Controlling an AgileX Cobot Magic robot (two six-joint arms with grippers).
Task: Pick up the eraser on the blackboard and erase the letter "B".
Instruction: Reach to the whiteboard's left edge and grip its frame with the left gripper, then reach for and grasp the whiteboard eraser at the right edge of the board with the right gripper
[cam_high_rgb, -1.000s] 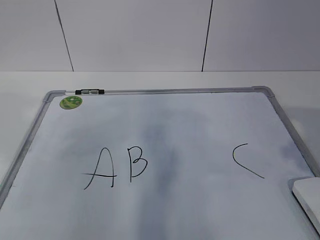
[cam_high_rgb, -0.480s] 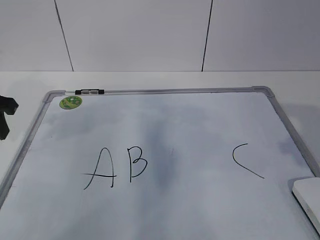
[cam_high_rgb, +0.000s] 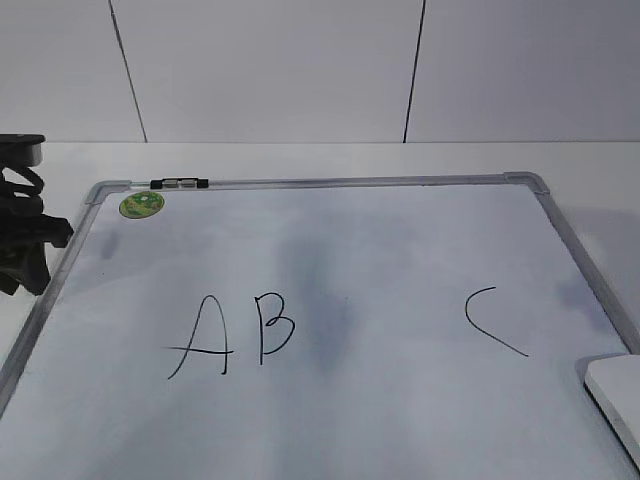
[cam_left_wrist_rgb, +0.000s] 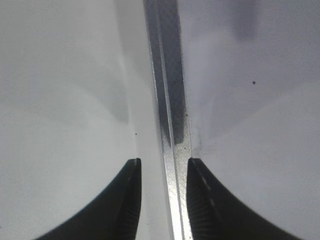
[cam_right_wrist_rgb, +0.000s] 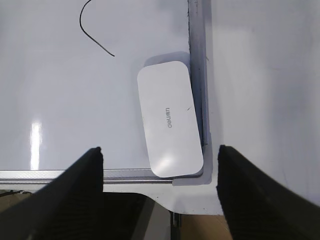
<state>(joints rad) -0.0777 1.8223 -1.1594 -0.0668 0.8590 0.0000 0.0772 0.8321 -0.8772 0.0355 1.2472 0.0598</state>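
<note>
At far left in the exterior view, the left hand (cam_high_rgb: 22, 245) hangs over the left frame edge of the blackboard (cam_high_rgb: 330, 182), which lies flat on the white tabletop (cam_high_rgb: 300, 158). Its wrist view shows the two dark fingers (cam_left_wrist_rgb: 127, 200) set narrowly apart, one on each side of the silver-grey frame rail (cam_left_wrist_rgb: 172, 150), holding nothing. A round green sticker (cam_high_rgb: 141, 204) sits near the board's top left corner beside a small black-and-clear clip (cam_high_rgb: 180, 183) on the frame. Left of centre stands a handwritten "A" (cam_high_rgb: 203, 338), and just beside it on its right the letter "B" (cam_high_rgb: 275, 327), its strokes whole. Further right is an open curved "C" (cam_high_rgb: 492, 320). At the board's near right corner lies the eraser (cam_right_wrist_rgb: 170, 118), white face up, against the right frame rail. The right hand (cam_right_wrist_rgb: 160, 192) hovers above it spread wide, empty, its dark fingers (cam_right_wrist_rgb: 75, 195) well apart.
</note>
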